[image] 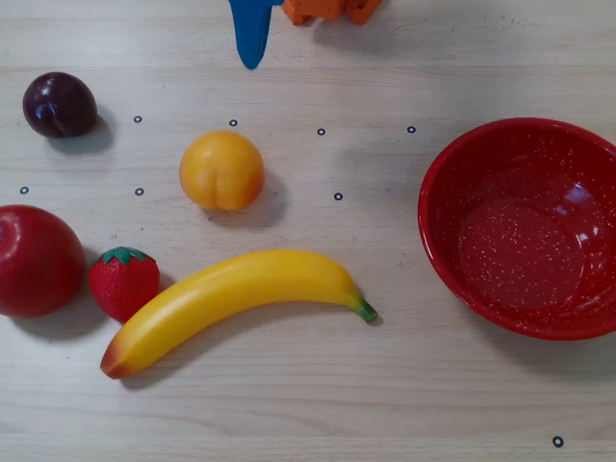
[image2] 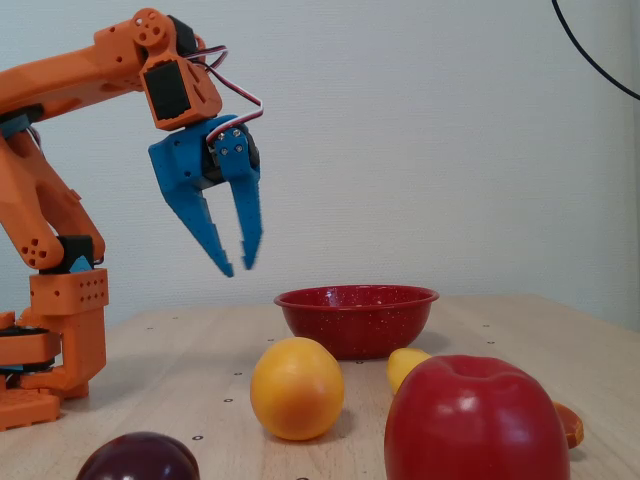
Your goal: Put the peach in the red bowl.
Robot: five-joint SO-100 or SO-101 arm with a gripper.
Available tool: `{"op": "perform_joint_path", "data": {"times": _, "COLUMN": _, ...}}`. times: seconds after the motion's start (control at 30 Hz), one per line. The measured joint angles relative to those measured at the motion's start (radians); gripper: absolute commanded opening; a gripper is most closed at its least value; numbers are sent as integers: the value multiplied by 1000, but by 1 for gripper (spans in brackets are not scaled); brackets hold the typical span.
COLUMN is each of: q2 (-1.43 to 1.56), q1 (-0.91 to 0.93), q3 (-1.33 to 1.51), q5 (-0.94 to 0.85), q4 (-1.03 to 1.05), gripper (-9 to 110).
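The peach [image: 221,170] is a round yellow-orange fruit lying on the wooden table, left of centre in the overhead view; in the fixed view it [image2: 297,388] sits in the foreground. The red bowl [image: 452,164] with white speckles stands empty at the right of the overhead view and behind the peach in the fixed view [image2: 356,318]. My blue gripper [image2: 238,267] hangs high above the table, pointing down, jaws slightly apart and empty. Only one blue fingertip [image: 253,38] shows at the top edge of the overhead view, beyond the peach.
A dark purple plum [image: 60,104] lies at the far left. A big red apple [image: 37,260], a strawberry [image: 124,281] and a banana [image: 231,303] lie in front of the peach. The orange arm base [image2: 60,330] stands at the left of the fixed view.
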Motion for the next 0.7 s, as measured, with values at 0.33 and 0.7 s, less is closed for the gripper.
{"op": "perform_joint_path", "data": {"times": 0.33, "q2": -97, "q1": -120, "q3": -92, "q5": 155, "q4": 100, "gripper": 47}}
{"op": "perform_joint_path", "data": {"times": 0.7, "q2": -250, "q1": -179, "q3": -58, "q5": 244, "q4": 12, "gripper": 61}}
